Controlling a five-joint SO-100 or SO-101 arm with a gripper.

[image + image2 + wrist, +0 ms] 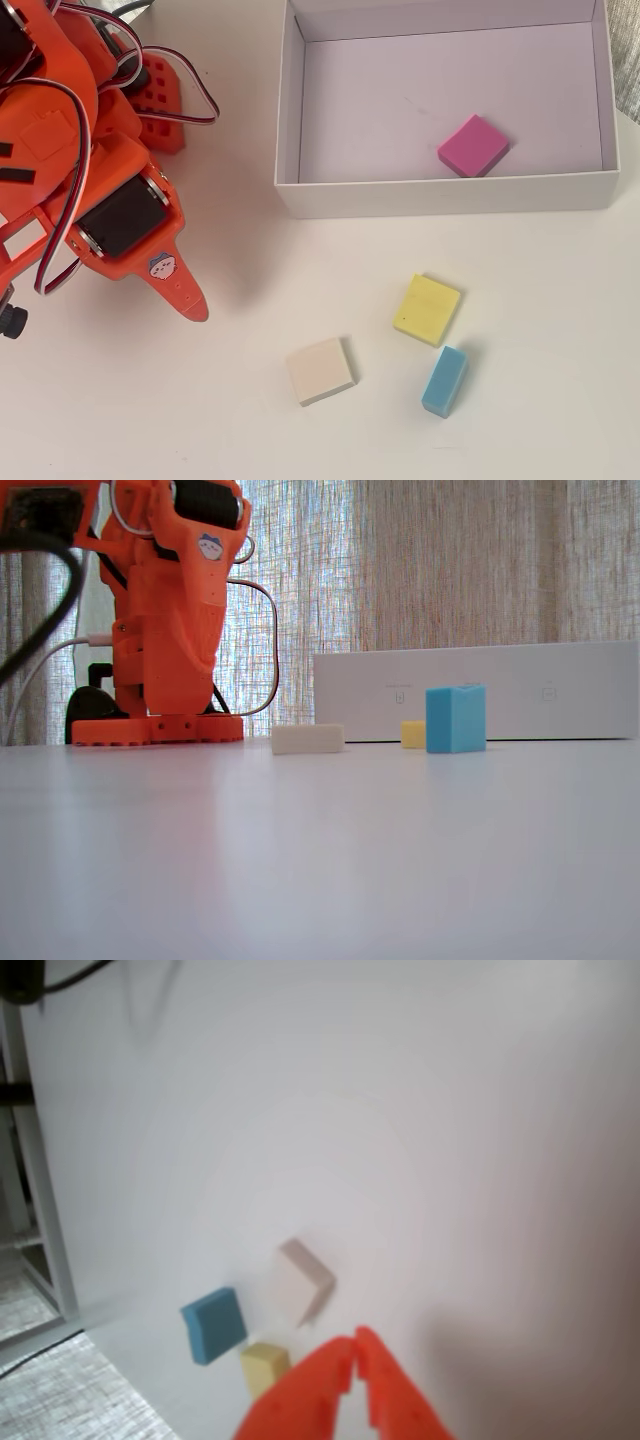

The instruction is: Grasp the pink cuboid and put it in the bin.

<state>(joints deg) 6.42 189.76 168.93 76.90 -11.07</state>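
I see a white surface with a woven curtain behind it. In the overhead view my orange arm sits folded at the left, its end effector clenched and empty above bare surface. To its right lie the cream block, yellow block and blue block, well apart from it. Farther right, the pink cuboid rests inside the bin, near its front wall.
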